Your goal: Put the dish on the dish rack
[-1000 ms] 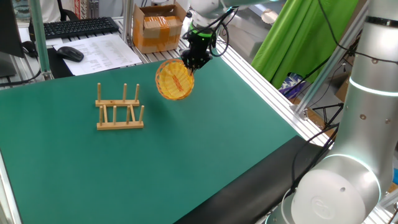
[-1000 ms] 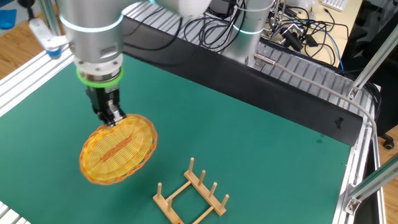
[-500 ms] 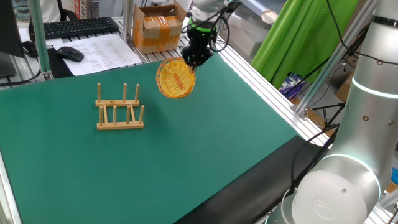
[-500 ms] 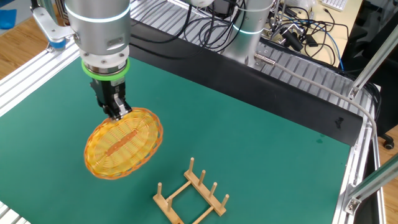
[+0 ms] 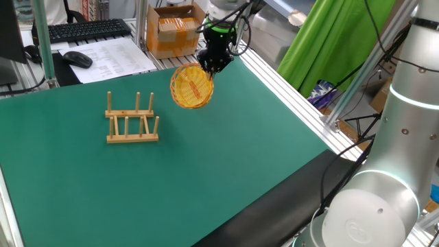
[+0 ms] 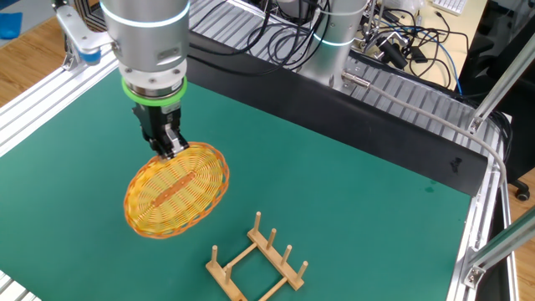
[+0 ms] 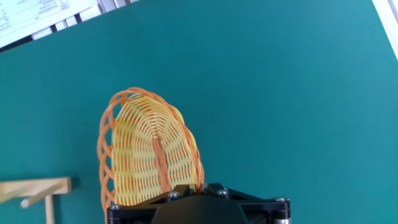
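The dish [image 5: 191, 88] is a round yellow-orange woven plate. It hangs tilted in the air above the green mat, held by its upper rim. My gripper [image 5: 211, 65] is shut on that rim. The other fixed view shows the dish [image 6: 177, 190] below my gripper [image 6: 170, 148], up and to the left of the dish rack [image 6: 257, 265]. The dish rack [image 5: 132, 118] is light wood with upright pegs and stands on the mat, left of the dish. In the hand view the dish [image 7: 149, 155] fills the lower left, and a corner of the rack [image 7: 34, 188] shows at the left edge.
A cardboard box [image 5: 175, 27] stands behind the mat's far edge. A keyboard [image 5: 86, 29], a mouse [image 5: 77, 59] and papers lie at the back left. Aluminium rails [image 5: 295, 96] run along the right side. Cables [image 6: 393, 42] lie behind the mat.
My gripper has lifted the dish a little and carried it towards the rack. The rack has not moved.
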`<action>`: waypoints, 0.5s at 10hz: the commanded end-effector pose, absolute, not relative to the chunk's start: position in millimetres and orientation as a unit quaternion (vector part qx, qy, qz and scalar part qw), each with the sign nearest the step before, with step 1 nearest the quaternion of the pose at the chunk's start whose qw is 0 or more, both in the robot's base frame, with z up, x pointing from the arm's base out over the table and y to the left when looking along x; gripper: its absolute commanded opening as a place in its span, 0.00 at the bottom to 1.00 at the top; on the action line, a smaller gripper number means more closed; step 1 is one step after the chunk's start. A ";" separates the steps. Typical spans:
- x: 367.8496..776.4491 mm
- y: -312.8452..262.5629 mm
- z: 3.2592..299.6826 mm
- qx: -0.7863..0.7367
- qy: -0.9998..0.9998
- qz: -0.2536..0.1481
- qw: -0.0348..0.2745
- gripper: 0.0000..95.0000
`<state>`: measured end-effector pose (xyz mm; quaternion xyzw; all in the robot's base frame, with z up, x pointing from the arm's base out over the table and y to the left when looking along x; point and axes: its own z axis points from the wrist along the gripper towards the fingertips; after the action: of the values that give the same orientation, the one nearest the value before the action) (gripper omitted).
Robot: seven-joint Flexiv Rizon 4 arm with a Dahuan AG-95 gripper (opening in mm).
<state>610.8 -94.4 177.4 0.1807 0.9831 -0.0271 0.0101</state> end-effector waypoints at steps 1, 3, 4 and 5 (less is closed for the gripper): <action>610.7 -92.0 178.4 0.173 0.984 -0.027 0.008 0.00; 610.7 -92.0 178.4 0.174 0.984 -0.032 0.007 0.00; 610.7 -92.0 178.4 0.177 0.984 -0.031 0.004 0.00; 610.7 -92.0 178.4 0.173 0.984 -0.029 0.003 0.00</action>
<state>609.8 -91.0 178.9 0.1737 0.9844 -0.0272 0.0006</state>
